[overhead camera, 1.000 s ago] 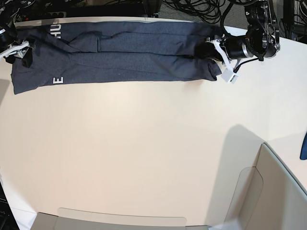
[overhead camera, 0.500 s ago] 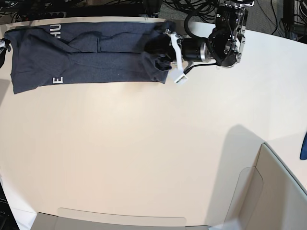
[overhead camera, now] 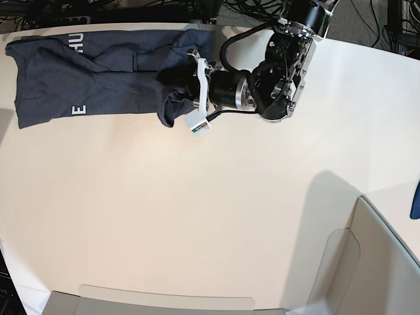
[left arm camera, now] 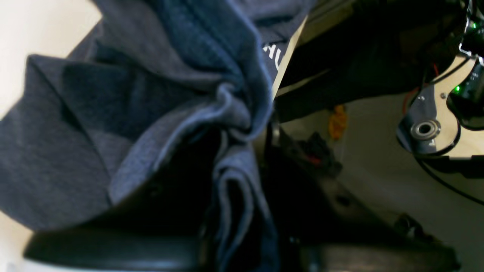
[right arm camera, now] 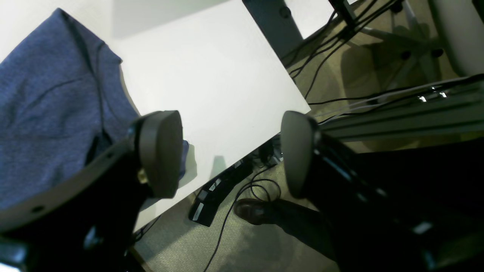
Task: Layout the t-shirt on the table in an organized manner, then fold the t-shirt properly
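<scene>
Nearest the base camera, grey-beige box walls (overhead camera: pixel 367 262) stand along the front edge and right corner of the desk (overhead camera: pixel 197 216); nothing is visible inside them from this angle. A small blue cloth scrap (overhead camera: pixel 415 200) shows at the right border, beyond the box wall.

Further back, the broad off-white desk surface lies bare up to the t-shirt (overhead camera: pixel 98 72), which sits along the far edge as a long, flattened band, pale lettering visible near its left end. Its right end is bunched and lifted over the rest of the garment.

Left gripper (overhead camera: pixel 187 92): closed on the t-shirt. The base view shows the arm reaching leftwards across the far part of the desk with a wad of dark fabric gathered at its tip. The left wrist view confirms gathered folds of cloth (left arm camera: pixel 227 113) pinched at the gripper, with the fabric trailing away over the desk toward the lettering.

Right gripper (right arm camera: pixel 230 155): wide apart, holding nothing. In the right wrist view its two dark pads (right arm camera: pixel 160 151) stand well separated, with desk edge and floor visible between them. The left-hand pad sits just beside the edge of the t-shirt (right arm camera: pixel 49 124); contact cannot be confirmed. This gripper is outside the base view.
</scene>
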